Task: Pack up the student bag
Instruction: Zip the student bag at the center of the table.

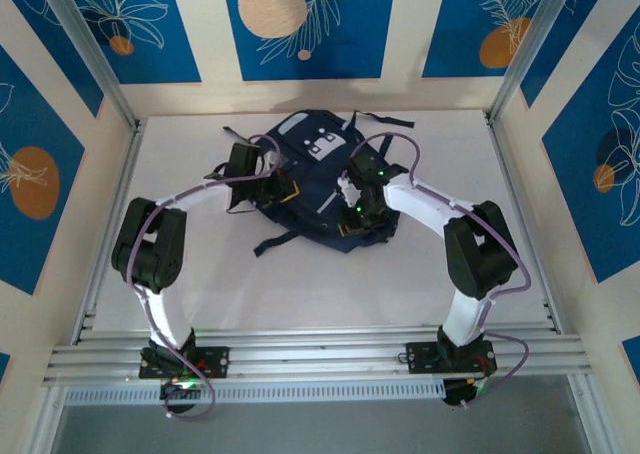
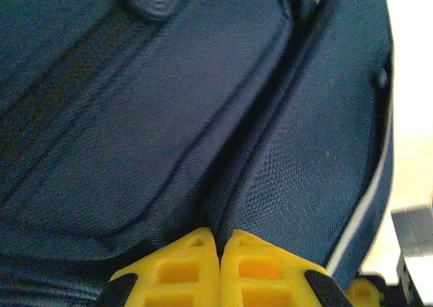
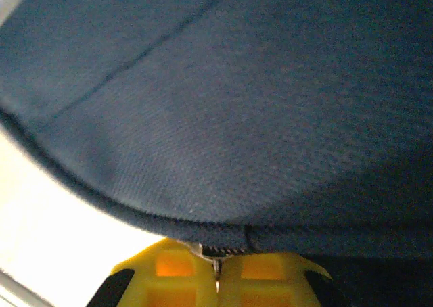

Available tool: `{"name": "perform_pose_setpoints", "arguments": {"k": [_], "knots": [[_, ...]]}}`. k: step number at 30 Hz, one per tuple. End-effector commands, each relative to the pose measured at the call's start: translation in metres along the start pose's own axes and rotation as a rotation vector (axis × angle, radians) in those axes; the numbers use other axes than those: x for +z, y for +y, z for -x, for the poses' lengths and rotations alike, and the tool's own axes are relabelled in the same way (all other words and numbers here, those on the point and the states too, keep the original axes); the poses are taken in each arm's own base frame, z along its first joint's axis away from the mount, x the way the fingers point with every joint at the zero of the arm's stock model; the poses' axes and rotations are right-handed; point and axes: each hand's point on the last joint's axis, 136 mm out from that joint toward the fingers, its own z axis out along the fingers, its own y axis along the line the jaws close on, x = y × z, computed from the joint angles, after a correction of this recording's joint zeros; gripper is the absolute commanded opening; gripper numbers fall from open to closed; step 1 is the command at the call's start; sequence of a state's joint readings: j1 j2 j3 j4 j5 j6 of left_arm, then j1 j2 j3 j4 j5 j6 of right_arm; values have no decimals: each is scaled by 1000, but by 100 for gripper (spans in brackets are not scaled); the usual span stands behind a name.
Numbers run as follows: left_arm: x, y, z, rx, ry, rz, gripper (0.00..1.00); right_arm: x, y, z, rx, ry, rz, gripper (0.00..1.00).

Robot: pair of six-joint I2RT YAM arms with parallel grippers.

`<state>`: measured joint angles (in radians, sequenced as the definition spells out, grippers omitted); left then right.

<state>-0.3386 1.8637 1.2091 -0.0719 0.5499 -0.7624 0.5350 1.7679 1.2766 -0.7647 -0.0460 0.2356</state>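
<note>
The student bag (image 1: pixel 310 146), dark navy with a small white patch, lies in the middle of the white table. My left gripper (image 1: pixel 284 192) rests on its left side. In the left wrist view the yellow fingers (image 2: pixel 183 270) are shut, pinching a raised fold of the bag's (image 2: pixel 169 104) navy fabric at a seam. My right gripper (image 1: pixel 355 200) is at the bag's right edge. In the right wrist view it is the right gripper (image 3: pixel 218 254) that is shut on a small metal zipper pull (image 3: pixel 206 251) under the bag's (image 3: pixel 257 104) rim.
Black straps (image 1: pixel 272 244) trail off the bag toward the near side, and others (image 1: pixel 385 120) lie behind it. Bare white table (image 1: pixel 330 289) surrounds the bag. Aluminium rails (image 1: pixel 320 356) run along the near edge, with upright posts (image 1: pixel 100 69) at the back corners.
</note>
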Motion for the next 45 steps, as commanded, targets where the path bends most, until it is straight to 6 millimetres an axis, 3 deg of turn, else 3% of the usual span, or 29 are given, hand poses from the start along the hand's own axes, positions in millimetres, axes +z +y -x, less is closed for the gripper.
{"name": "perform_pose_setpoints", "arguments": {"k": [1, 7, 8, 11, 14, 18, 23, 26, 28, 31, 33, 40, 45], "knots": [[-16, 15, 69, 63, -194, 74, 0, -10, 33, -51, 69, 152, 164, 0], [-13, 0, 72, 54, -184, 1, 0, 3, 85, -22, 129, 83, 401, 0], [-17, -1, 69, 48, -183, -2, 7, 6, 92, -15, 137, 73, 424, 0], [-31, -1, 54, 41, -174, 13, 46, 16, 105, 1, 140, 46, 441, 0], [-47, -1, 35, 25, -169, 15, 63, 21, 115, 14, 131, 26, 455, 0], [-55, 7, 1, -44, -143, -1, 67, 26, 124, 24, 115, 32, 475, 0], [-44, 18, -39, -93, -78, 8, 68, 31, 134, 23, 100, 42, 472, 0], [-35, 17, -51, -90, -50, 11, 67, 34, 136, 17, 108, 51, 468, 0], [-27, 14, -55, -82, -28, 6, 60, 35, 137, 14, 112, 56, 464, 0], [-17, 9, -54, -63, -19, -5, 20, 34, 131, 5, 113, 76, 412, 0], [-17, 10, -50, -47, -34, 4, 0, 36, 114, -6, 113, 97, 306, 0], [-27, 20, -40, 4, -53, 70, 0, 17, 34, -50, 104, 201, -11, 0], [-31, 22, -40, 16, -52, 89, 0, -11, -16, -46, 145, 161, -147, 0]]}}
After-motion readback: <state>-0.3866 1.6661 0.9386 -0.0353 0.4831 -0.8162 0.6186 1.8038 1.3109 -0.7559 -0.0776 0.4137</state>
